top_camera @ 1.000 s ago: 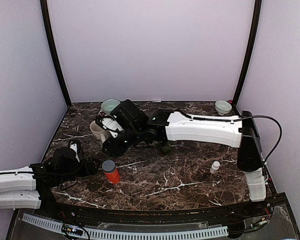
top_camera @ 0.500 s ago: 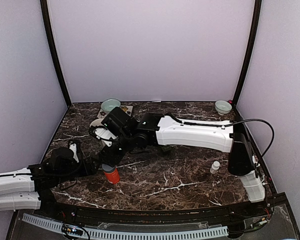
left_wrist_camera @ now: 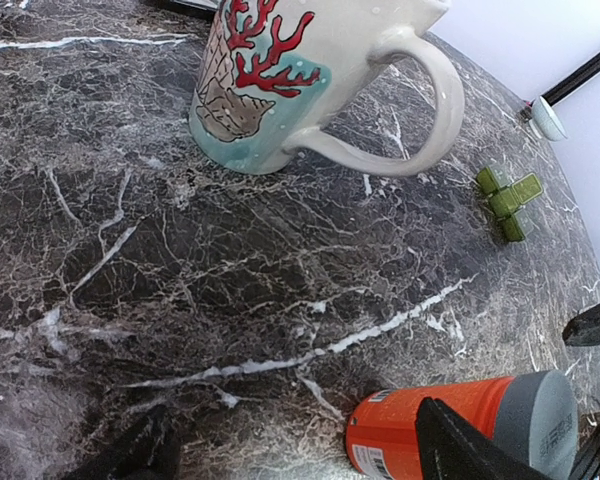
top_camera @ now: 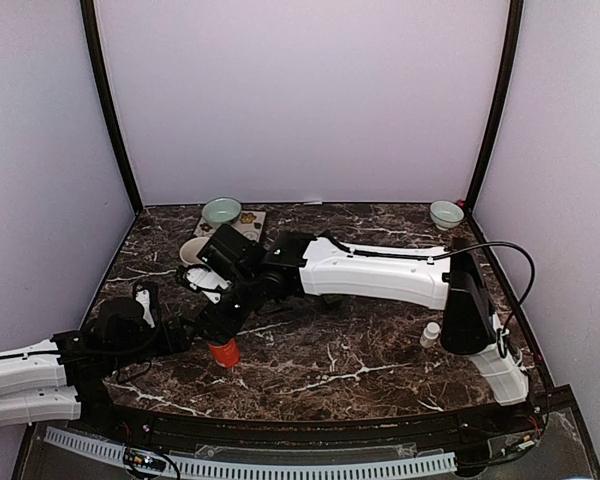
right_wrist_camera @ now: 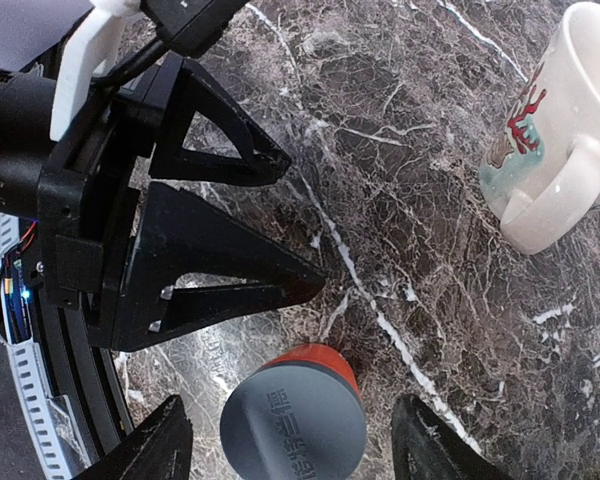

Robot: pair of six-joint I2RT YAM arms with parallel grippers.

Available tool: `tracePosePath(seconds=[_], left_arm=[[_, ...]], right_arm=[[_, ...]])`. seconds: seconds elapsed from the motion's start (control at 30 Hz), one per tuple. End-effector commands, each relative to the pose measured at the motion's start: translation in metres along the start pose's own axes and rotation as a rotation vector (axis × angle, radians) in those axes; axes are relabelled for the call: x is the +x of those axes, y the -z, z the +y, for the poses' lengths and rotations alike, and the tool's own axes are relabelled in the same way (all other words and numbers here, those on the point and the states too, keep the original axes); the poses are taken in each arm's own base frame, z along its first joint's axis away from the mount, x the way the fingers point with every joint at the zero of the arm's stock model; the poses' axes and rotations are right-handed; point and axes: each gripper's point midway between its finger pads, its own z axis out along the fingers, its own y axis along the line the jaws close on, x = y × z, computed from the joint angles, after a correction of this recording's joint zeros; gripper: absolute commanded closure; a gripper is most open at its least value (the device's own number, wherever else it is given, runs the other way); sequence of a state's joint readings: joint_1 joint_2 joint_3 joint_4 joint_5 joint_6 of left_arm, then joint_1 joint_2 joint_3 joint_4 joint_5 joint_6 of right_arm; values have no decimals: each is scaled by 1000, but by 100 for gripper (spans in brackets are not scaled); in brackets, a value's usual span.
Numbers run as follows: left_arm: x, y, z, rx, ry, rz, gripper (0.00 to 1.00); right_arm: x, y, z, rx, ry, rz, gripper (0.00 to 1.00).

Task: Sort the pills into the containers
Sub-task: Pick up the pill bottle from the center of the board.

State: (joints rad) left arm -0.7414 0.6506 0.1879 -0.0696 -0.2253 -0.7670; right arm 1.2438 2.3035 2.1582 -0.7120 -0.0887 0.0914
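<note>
Marble-patterned desk (top_camera: 380,350), dark with white veins, carries everything. The right arm (top_camera: 380,275) lies across it from the right side to the near left, and its end effector (right_wrist_camera: 295,440) hangs released above the orange pill bottle (right_wrist_camera: 295,425). One finger is on each side of the grey cap, and neither touches it. The left arm (top_camera: 20,375) lies low at the near left. Its end effector (right_wrist_camera: 302,218) is also released, with nothing between the two black triangular fingers. Their tips point at the bottle, which stands just past them.

A white mug (left_wrist_camera: 280,80) with red coral and a teal base stands on the left, farther back than the bottle and well apart from it. Its handle faces the near side, and only part of its inside can be seen. A pale green bowl (top_camera: 221,210) sits at the far edge on the left, and a second one (top_camera: 446,213) sits in the far right corner. What they hold is too small to tell.

The orange bottle stands upright at the near left with its cap on, so its contents are hidden. A small white bottle (top_camera: 431,333) stands upright and capped at the near right. A little green piece (left_wrist_camera: 508,195) lies on the desk to the right of the mug.
</note>
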Motion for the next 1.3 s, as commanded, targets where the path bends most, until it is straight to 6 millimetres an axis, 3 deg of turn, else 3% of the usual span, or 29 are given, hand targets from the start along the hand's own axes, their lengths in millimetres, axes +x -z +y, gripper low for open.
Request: tracePosePath(seconds=[0.0, 0.23, 0.83, 1.1, 1.27], left_arm=[[7, 0, 10, -30, -5, 18, 16], [8, 0, 11, -30, -4, 18, 17], [7, 1, 13, -32, -3, 9, 17], [7, 1, 13, -31, -3, 9, 16], [8, 1, 13, -33, -3, 10, 16]], right_arm=[[-3, -1, 6, 2, 2, 0, 30], [1, -6, 2, 15, 6, 16, 23], [8, -18, -1, 3, 1, 42, 23], [13, -22, -4, -7, -7, 58, 32], [15, -24, -5, -10, -11, 66, 32]])
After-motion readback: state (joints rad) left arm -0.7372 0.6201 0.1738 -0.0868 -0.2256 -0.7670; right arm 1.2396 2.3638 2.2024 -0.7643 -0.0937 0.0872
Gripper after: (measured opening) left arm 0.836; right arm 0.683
